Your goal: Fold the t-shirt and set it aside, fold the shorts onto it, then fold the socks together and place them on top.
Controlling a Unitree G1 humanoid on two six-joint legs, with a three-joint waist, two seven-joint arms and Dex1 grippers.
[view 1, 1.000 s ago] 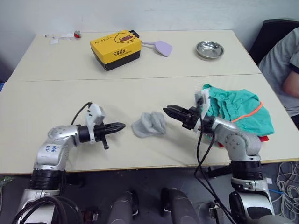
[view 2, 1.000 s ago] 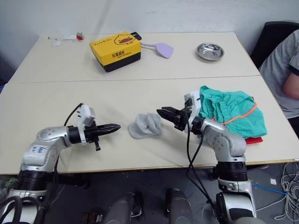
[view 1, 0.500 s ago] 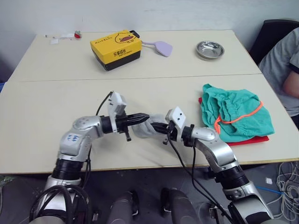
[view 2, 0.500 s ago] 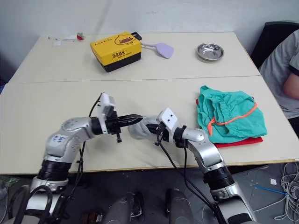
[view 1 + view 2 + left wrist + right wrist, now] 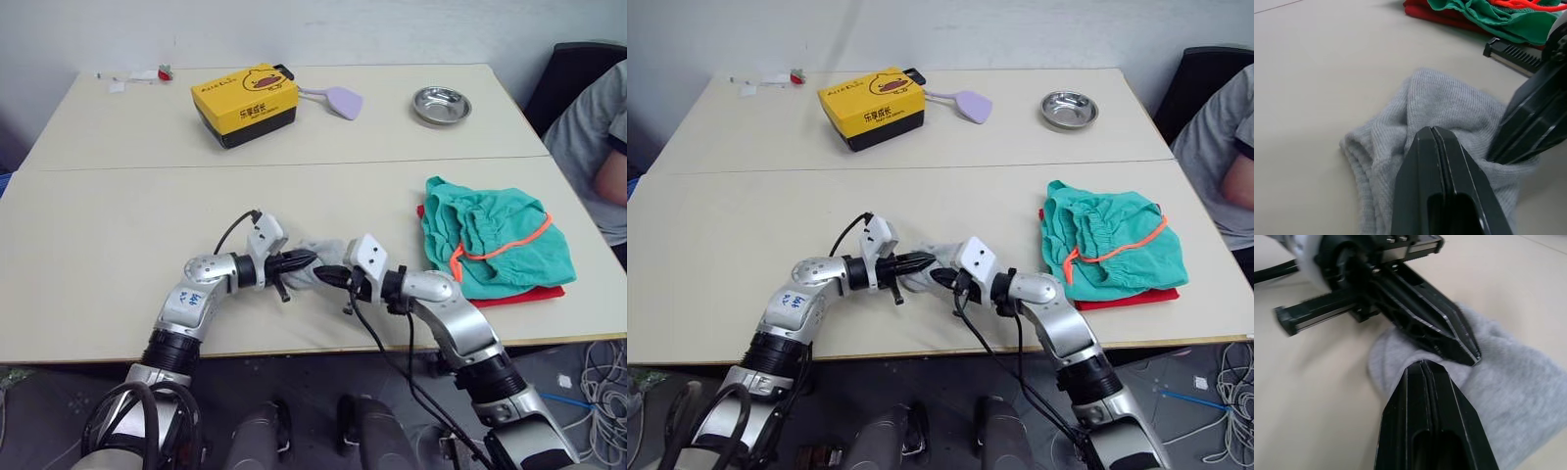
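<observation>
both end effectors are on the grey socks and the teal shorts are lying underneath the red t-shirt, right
Not quite: the teal-green cloth shorts lie on top of the bright red t-shirt, whose edge peeks out beneath them, as the left eye view shows. The rest holds: the left end effector and right end effector both meet at the light grey soft socks.

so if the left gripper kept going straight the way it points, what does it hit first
The socks: the left gripper, shut, already has its tip on them. Just past them, likely the right gripper facing it.
</observation>
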